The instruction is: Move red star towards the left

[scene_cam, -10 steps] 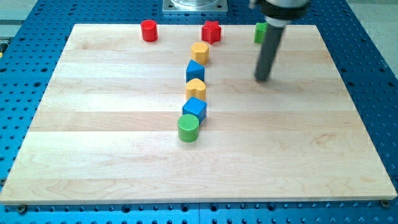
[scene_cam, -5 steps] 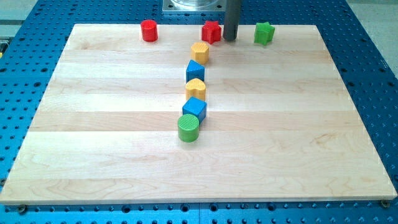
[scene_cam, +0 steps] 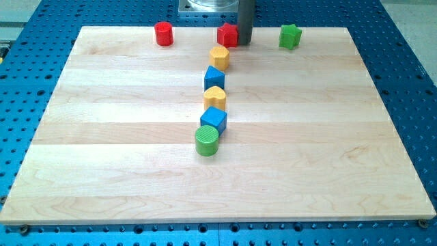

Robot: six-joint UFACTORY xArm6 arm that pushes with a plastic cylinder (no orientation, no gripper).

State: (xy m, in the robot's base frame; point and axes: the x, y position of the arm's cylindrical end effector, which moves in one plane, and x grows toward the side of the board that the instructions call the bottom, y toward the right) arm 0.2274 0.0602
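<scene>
My tip (scene_cam: 244, 43), a plain rod that is holding nothing, is touching the right side of the red star (scene_cam: 228, 34), which is sitting near the board's top edge, so pushing left looks right.

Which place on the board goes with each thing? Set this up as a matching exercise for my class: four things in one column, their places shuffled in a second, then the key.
Things
1. red cylinder
2. green star
3. green cylinder
4. my tip

Places
A. bottom end of the column of blocks in the middle
B. against the view's right side of the red star
C. near the view's top edge, left of the red star
D. near the view's top edge, farthest to the view's right

Pairs: 1-C, 2-D, 3-A, 4-B
</scene>
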